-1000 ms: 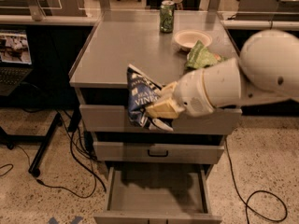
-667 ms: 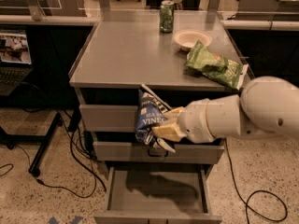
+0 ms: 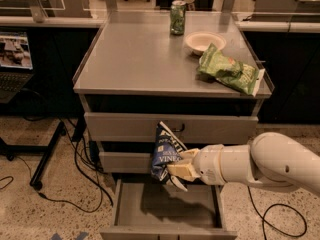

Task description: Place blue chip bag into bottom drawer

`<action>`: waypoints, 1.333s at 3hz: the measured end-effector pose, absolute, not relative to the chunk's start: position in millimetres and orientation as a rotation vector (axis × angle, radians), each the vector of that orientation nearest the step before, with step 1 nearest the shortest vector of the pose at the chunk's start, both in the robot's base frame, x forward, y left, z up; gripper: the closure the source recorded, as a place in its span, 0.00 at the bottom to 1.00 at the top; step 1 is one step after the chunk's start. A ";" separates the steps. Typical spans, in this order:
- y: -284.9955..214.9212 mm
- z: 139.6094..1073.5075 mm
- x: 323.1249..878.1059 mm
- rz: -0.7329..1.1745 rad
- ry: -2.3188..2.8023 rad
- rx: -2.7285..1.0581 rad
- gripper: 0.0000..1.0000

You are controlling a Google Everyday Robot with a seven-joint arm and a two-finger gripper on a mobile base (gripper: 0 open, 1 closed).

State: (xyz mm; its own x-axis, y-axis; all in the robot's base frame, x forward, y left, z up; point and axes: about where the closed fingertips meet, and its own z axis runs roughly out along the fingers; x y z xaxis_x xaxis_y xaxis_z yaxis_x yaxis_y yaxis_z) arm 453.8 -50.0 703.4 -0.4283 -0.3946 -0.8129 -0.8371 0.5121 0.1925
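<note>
The blue chip bag (image 3: 165,153) is a dark navy crinkly bag with white lettering, held upright in front of the middle drawer. My gripper (image 3: 181,166) is shut on its lower right side, reaching in from the right on a white arm (image 3: 260,165). The bag hangs above the back of the bottom drawer (image 3: 167,210), which is pulled open and shows a plain grey inside with nothing in it.
On the cabinet top (image 3: 135,54) lie a light green chip bag (image 3: 228,70), a white bowl (image 3: 204,40) and a green can (image 3: 177,17). The two upper drawers are closed. Cables (image 3: 75,174) and a stand foot (image 3: 42,164) lie on the floor at left.
My arm has come down and to the right with the blue bag, from cabinet-top height to just above the open bottom drawer. The green bag is now fully in view.
</note>
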 end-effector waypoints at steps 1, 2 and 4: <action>-53.7 665.8 446.6 0.829 2.078 -0.961 1.00; -56.5 645.1 443.7 0.863 2.122 -0.935 1.00; -56.6 629.7 442.9 0.865 2.162 -0.901 1.00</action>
